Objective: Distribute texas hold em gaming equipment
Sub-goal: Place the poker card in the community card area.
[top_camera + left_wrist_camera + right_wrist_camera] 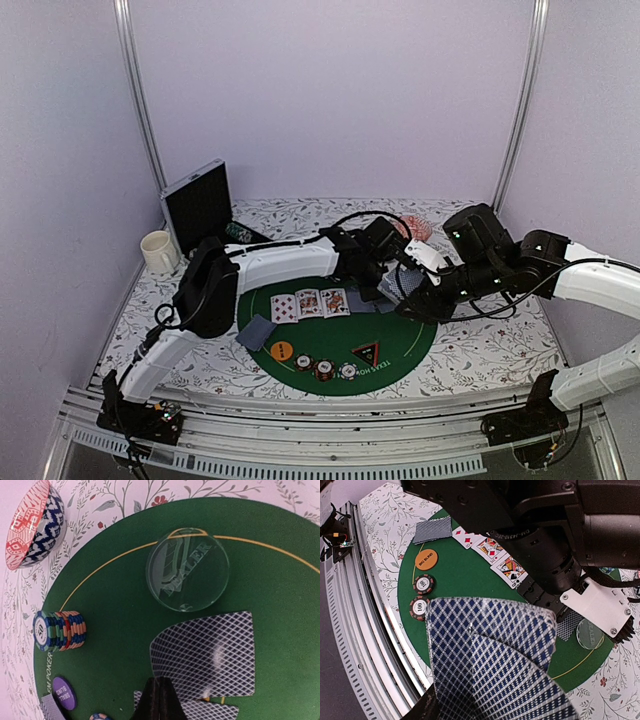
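On the green mat (405, 352), three face-up cards (310, 303) lie in a row, with a face-down card (256, 332) to their left. In front are an orange disc (282, 350), three chips (325, 370) and a dark triangular marker (366, 352). My left gripper (160, 697) is shut on the edge of a blue-grey-backed card (205, 652), which bends up over another card (210, 711). A clear dealer disc (187, 570), a chip stack (61, 630) and a purple disc (64, 692) lie nearby. My right gripper (412, 300) is shut on a fanned deck (490, 665).
A pink patterned dish (32, 525) sits off the mat at the back. A white mug (158, 252) and a black case (198, 205) stand at the back left. The left arm (540, 540) hangs just to the left of the right gripper's fan. The table's metal front rail (365, 610) is close.
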`<state>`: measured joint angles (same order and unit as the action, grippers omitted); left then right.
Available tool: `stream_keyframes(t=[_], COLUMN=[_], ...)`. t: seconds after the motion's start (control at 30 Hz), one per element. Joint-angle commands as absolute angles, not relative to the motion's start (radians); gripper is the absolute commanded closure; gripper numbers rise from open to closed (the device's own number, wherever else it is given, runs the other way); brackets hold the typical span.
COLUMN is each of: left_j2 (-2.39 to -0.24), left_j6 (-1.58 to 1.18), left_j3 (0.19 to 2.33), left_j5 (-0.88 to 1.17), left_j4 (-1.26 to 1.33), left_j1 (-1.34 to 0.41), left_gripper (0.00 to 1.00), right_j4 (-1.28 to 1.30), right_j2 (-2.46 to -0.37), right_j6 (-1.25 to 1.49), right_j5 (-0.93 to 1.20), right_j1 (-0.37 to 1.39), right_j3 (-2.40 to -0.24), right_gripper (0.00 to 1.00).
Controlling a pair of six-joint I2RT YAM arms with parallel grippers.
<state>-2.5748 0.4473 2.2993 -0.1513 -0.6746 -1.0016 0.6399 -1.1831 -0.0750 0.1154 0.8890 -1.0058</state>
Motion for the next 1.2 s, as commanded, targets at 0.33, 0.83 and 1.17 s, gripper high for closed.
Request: stream_keyframes(t=[0.33, 0.83, 1.17], left_j2=[-2.597, -2.577, -2.527], left_j6=[0.556, 0.542, 0.531], left_j3=[2.218, 2.184, 2.16], left_j5=[-0.293, -0.311, -0.345], left_j4=[-0.512, -0.499, -0.456], left_j1=[-1.029, -1.031, -1.03], left_gripper=[1.0, 0.94, 0.6], right_j4=[0.639, 0.638, 0.64], right_j2=[-1.187, -1.193, -1.196], right_j6=[-0.07, -0.068, -0.066], right_j5=[0.132, 0.135, 0.141], right_j1=[0.888, 0.889, 0.887], right_j3=[-1.027, -1.027, -1.03], right_gripper=[0.52, 0.52, 0.52])
